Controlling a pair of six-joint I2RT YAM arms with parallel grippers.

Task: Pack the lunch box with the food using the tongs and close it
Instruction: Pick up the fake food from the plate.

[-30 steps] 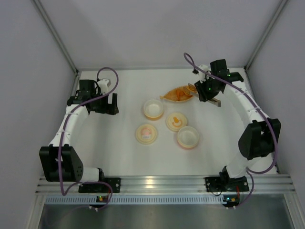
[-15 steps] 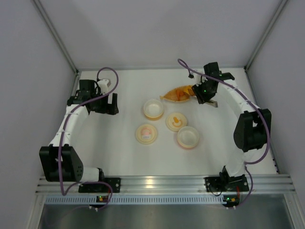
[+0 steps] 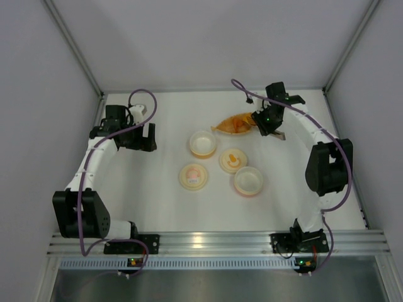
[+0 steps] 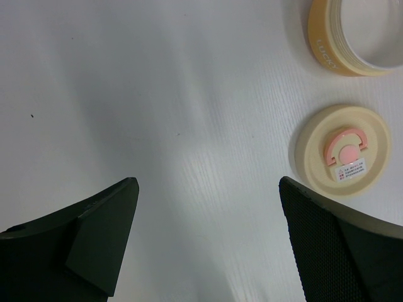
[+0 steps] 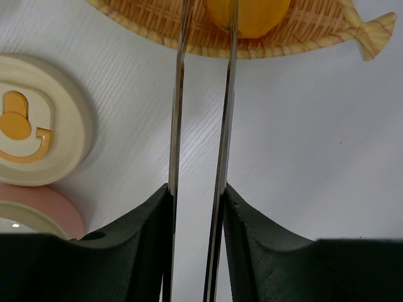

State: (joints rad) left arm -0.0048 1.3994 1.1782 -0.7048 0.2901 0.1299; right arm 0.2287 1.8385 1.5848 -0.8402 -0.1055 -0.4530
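Bowls [image 3: 203,153] two, lids [image 3: 193,175] two; right hand [image 5: 196,192] clamps tongs [image 5: 176,113]; left hand [image 4: 206,189] spread.

Food lump [image 5: 252,12] in woven dish [image 3: 234,124], rear-R. In front (mid-table): L bowl [image 3: 203,143] behind L lid [image 3: 194,175], R lid [image 3: 233,160] behind R bowl [image 3: 249,180].
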